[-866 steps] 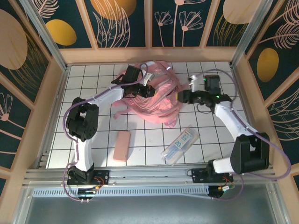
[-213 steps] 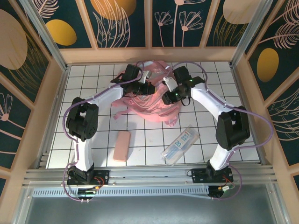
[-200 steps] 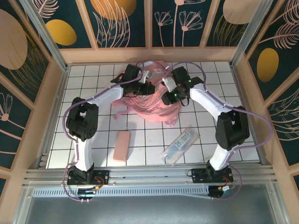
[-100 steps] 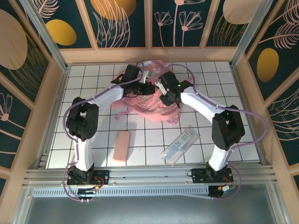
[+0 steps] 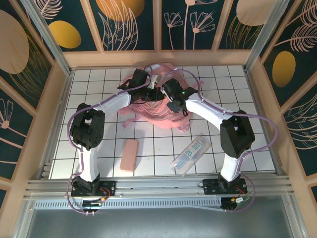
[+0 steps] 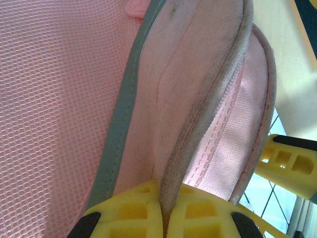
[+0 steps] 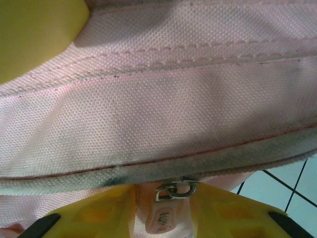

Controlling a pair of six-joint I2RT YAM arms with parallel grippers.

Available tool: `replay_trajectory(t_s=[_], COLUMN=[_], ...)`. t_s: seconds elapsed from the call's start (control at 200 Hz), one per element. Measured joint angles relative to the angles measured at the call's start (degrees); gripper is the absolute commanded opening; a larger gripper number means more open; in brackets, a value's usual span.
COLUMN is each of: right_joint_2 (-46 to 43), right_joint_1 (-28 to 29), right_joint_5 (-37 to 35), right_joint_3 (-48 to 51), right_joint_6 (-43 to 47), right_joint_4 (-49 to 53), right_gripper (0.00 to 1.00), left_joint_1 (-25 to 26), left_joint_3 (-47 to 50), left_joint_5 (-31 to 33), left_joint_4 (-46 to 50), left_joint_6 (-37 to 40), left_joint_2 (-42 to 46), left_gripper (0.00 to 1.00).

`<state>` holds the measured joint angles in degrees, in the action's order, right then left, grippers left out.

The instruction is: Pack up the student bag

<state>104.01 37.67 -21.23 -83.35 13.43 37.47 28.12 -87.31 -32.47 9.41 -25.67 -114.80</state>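
Left gripper (image 6: 164, 210) anchors the student bag's (image 5: 161, 118) rim (image 6: 198, 148) between pressed fingers (image 6: 129, 213); right gripper (image 7: 163, 210) closes around the zipper pull (image 7: 161, 221) (presumably to slide it).

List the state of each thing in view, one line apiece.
student bag, slumped on the table, gripped by the left hand.
left hand, shut on the bag's edge.
right hand, closing on the zipper pull.
zipper pull, between the right hand's open fingers.
pencil case, flat on the table, not packed.
clear packet, flat on the table, not packed.
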Motion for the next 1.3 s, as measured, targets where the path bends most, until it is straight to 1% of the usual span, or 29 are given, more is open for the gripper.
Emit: replay_trajectory(t_s=[0.055, 0.125, 0.16, 0.205, 0.225, 0.33, 0.51, 0.621, 0.681, 0.731, 0.761, 0.816, 0.841, 0.876, 0.951, 1.001, 1.046, 1.206, 1.301], right_joint_2=[0.0, 0.0, 0.0, 0.0, 0.0, 0.0, 0.0, 0.0, 0.0, 0.0, 0.0, 0.0, 0.0, 0.0, -0.02, -0.13, -0.24, -0.9, -0.98], right_joint_1=[0.0, 0.0, 0.0, 0.0, 0.0, 0.0, 0.0, 0.02, 0.07, 0.11, 0.11, 0.11, 0.11, 0.11, 0.09, 0.04, -0.02, -0.66, -1.22], right_joint_5=[-0.02, 0.0, 0.02, 0.02, -0.04, -1.05, -1.25, -1.2, -1.2, -1.18, -1.18, -1.22, -1.27, -1.46, -1.95, -1.84, -1.53, 1.86, 3.3], right_joint_3=[0.0, 0.0, 0.0, 0.0, 0.0, 0.0, 0.0, 0.0, 0.0, 0.0, 0.0, 0.0, 0.0, 0.0, 0.02, 0.04, 0.04, 0.04, 0.04], right_joint_6=[0.57, 0.17, 0.15, 0.13, -0.13, -0.26, -0.31, -0.44, -0.5, -0.61, -0.72, -0.79, -0.96, -1.14, -1.79, -1.99, -2.21, -3.98, -4.66], right_joint_4=[0.0, 0.0, 0.0, 0.0, 0.0, -0.04, -0.04, -0.04, -0.07, -0.07, -0.07, -0.07, -0.11, -0.22, -0.5, -0.61, -0.63, -0.66, -0.68], right_gripper=[0.16, 0.16, 0.21, 0.33, 0.36, 0.37, 0.32, 0.27, 0.23, 0.23, 0.25, 0.37, 0.41, 0.43, 0.43, 0.4, 0.35, 0.13, 0.09], left_joint_1=[0.0, 0.0, 0.0, 0.0, 0.0, 0.0, 0.0, 0.0, 0.0, 0.0, 0.0, 0.0, 0.0, 0.0, 0.0, 0.0, 0.0, 0.0, 0.0], left_joint_3=[0.0, 0.0, 0.0, 0.0, 0.0, 0.04, 0.04, 0.04, 0.04, 0.04, 0.04, 0.04, 0.04, 0.04, 0.04, 0.04, 0.04, 0.04, 0.04], left_joint_5=[0.0, 0.0, 0.0, 0.0, 0.0, 0.0, 0.02, 0.04, 0.11, 0.11, 0.13, 0.13, 0.13, 0.13, 0.15, 0.15, 0.17, 0.15, 0.13], left_joint_4=[-0.22, -0.22, -0.22, -0.22, -0.24, -0.22, -0.22, -0.26, -0.35, -0.39, -0.39, -0.39, -0.39, -0.37, -0.35, -0.35, -0.35, -0.37, -0.39], left_joint_6=[-0.11, -0.15, -0.15, -0.15, -0.15, -0.15, -0.17, -0.39, -0.57, -0.59, -0.59, -0.59, -0.59, -0.59, -0.59, -0.59, -0.59, -0.59, -0.59], left_joint_2=[0.0, 0.0, 0.0, 0.0, 0.0, 0.0, 0.0, 0.0, -0.02, -0.02, -0.02, -0.02, -0.02, -0.02, -0.02, -0.02, -0.02, -0.11, -0.28], left_gripper=[0.0, 0.0, 0.0, 0.0, 0.0, 0.0, 0.0, 0.0, 0.0, 0.0, 0.0, 0.0, 0.0, 0.0, 0.0, 0.0, 0.0, 0.0, 0.0])
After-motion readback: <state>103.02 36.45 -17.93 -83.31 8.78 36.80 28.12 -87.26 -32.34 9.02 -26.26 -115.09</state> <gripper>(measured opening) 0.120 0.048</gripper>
